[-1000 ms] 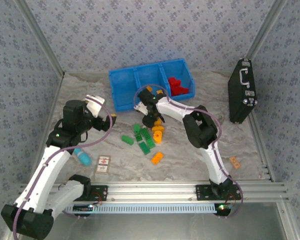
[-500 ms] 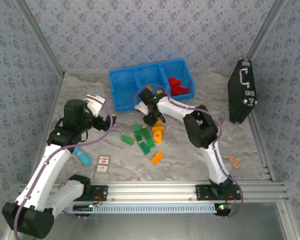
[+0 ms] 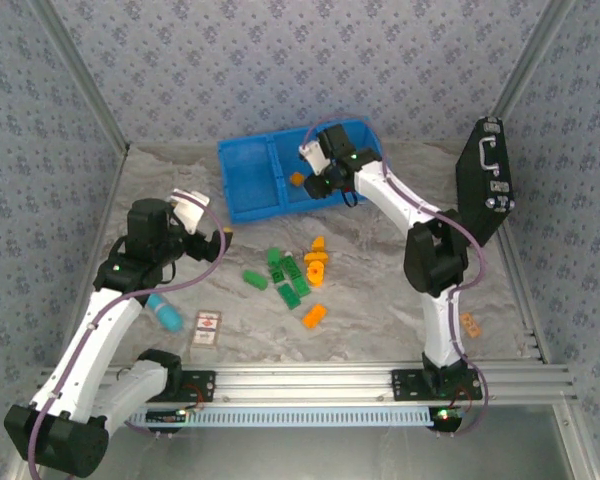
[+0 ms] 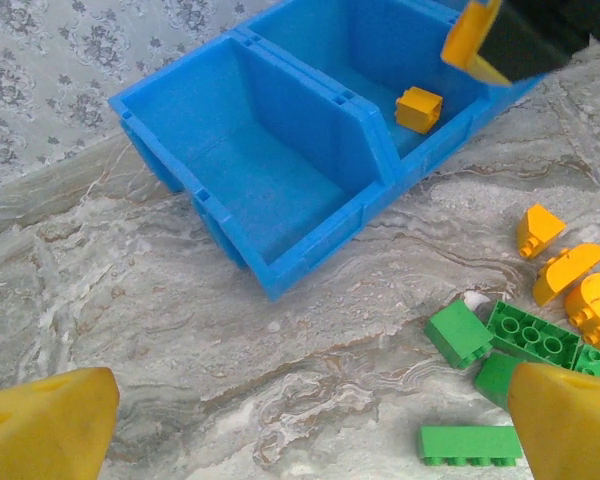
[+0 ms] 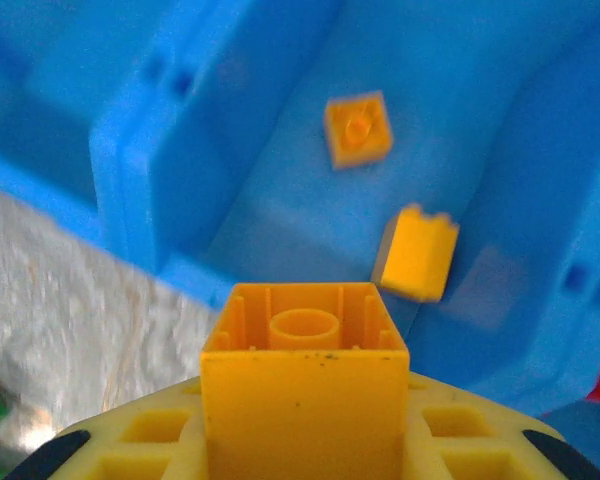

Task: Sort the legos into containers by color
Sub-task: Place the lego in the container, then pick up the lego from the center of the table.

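At the left, the left gripper (image 3: 216, 241) hangs above the marbled table (image 3: 380, 320), short of the brick pile; in the left wrist view (image 4: 305, 435) its yellow fingertips (image 4: 42, 430) stand wide apart with nothing between them; below that arm a light-blue cylinder (image 3: 163, 313) lies on the table, with a small printed card (image 3: 208, 328) just beside it. At the far middle sits the blue bin (image 3: 245, 185), three open compartments side by side. Nearer the camera, loose green bricks (image 3: 285, 272) lie clustered on the table, with orange-yellow bricks (image 3: 315, 262) touching or just beside them on their right; one more orange-yellow piece (image 3: 314, 316) lies apart, nearer the arms. The right gripper (image 3: 318, 180) reaches over the bin's middle compartment; its wrist camera shows its jaws closed on a held orange-yellow brick (image 5: 305, 385), hollow underside toward the lens, above the compartment floor, where two dropped orange-yellow bricks (image 5: 358, 128) already lie, near each other but apart. At the far right a black case (image 3: 485, 180) with a metal handle leans against the wall.
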